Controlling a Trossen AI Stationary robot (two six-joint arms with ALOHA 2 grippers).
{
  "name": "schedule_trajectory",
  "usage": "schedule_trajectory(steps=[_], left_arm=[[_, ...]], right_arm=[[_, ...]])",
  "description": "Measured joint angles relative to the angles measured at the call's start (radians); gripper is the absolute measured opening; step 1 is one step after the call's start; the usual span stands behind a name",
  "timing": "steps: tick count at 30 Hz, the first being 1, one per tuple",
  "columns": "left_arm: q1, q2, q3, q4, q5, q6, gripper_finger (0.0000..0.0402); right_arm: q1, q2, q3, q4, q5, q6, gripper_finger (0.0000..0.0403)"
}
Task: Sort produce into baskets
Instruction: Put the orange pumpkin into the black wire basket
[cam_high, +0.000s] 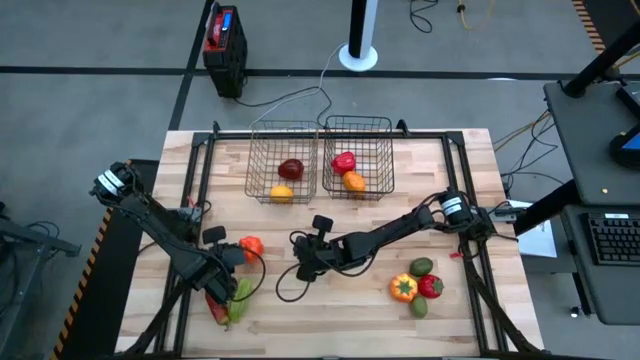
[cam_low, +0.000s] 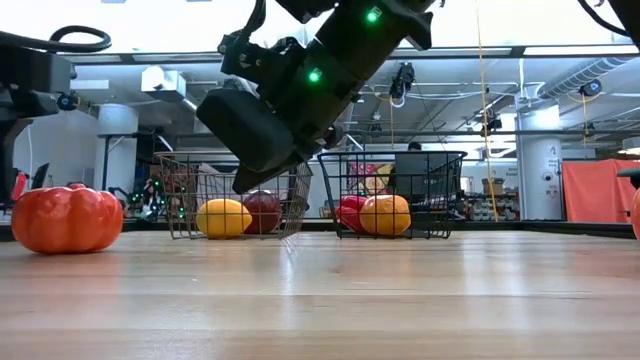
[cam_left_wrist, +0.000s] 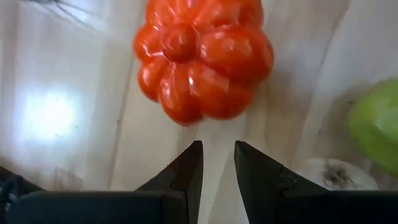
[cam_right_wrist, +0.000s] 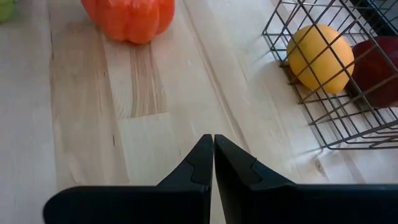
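An orange-red ribbed piece of produce (cam_high: 250, 245) (cam_left_wrist: 202, 56) lies on the wooden table at the left. My left gripper (cam_high: 232, 265) (cam_left_wrist: 217, 158) hovers just short of it, pointing steeply down, open by a narrow gap with nothing between its fingers. A long green piece (cam_high: 240, 295) and a white garlic bulb (cam_left_wrist: 336, 174) lie beside it. My right gripper (cam_high: 300, 255) (cam_right_wrist: 213, 140) hangs shut and empty over the table's middle. The two wire baskets (cam_high: 283, 160) (cam_high: 358, 155) stand at the far edge. One holds a dark red and a yellow piece, the other a red pepper and an orange piece.
Several pieces lie in a cluster at the right front: an orange-yellow pepper (cam_high: 403, 288), a red one (cam_high: 430, 286) and two green ones (cam_high: 421, 266). A cable loops in the air from my right gripper. A black and red box (cam_high: 224, 45) stands on the floor beyond the table.
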Motion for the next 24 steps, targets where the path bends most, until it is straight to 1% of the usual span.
schedule_trajectory(steps=[7, 10, 12, 16, 18, 22, 24], left_arm=[[0.007, 0.000, -0.023, 0.001, -0.115, 0.067, 0.0077], [0.017, 0.000, -0.039, 0.008, -0.132, 0.083, 0.0077], [0.019, 0.000, -0.054, 0.038, -0.133, 0.095, 0.0077], [0.020, 0.000, -0.088, 0.160, -0.159, 0.146, 0.0077], [0.025, 0.000, -0.095, 0.212, -0.191, 0.164, 0.0077], [0.034, 0.000, -0.087, 0.258, -0.300, 0.181, 0.0077], [0.040, 0.000, -0.068, 0.260, -0.316, 0.194, 0.0077]], right_arm=[[0.002, 0.000, 0.000, 0.000, 0.000, 0.000, 0.0009], [0.004, 0.000, 0.000, -0.001, 0.000, 0.000, 0.0009], [0.005, -0.001, 0.000, -0.001, 0.000, 0.000, 0.0009], [0.006, -0.002, 0.000, -0.001, 0.000, 0.000, 0.0009], [0.006, -0.002, 0.000, -0.001, 0.000, 0.000, 0.0009], [0.006, -0.002, 0.000, -0.014, 0.000, -0.002, 0.0009], [0.006, -0.010, 0.000, -0.057, 0.002, 0.000, 0.0009]])
